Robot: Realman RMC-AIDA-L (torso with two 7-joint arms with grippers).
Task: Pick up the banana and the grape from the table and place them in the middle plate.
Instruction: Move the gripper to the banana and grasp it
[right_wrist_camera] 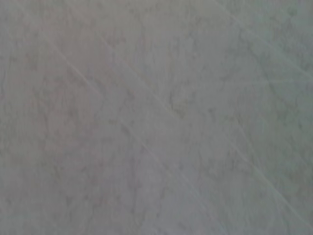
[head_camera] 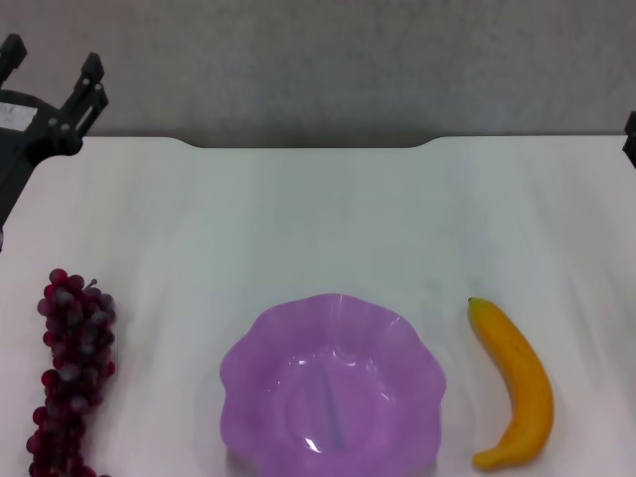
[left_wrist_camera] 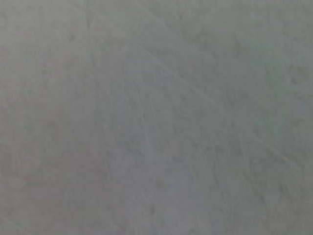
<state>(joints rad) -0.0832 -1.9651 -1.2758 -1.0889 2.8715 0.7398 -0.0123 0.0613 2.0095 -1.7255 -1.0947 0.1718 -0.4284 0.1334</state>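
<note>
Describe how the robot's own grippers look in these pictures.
The left gripper is matte black, with two blocky, angular prongs for jaws on a black body bearing a small pale label. Of the right gripper only a black sliver shows at the frame's edge. No cables show.

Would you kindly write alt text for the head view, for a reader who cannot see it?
An empty purple plate sits on a white table, with grapes at its left and a banana at its right. The left claw stands open at the far left corner.

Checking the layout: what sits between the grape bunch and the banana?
The middle plate, empty, lies between the grape and the banana, per the head view.
</note>
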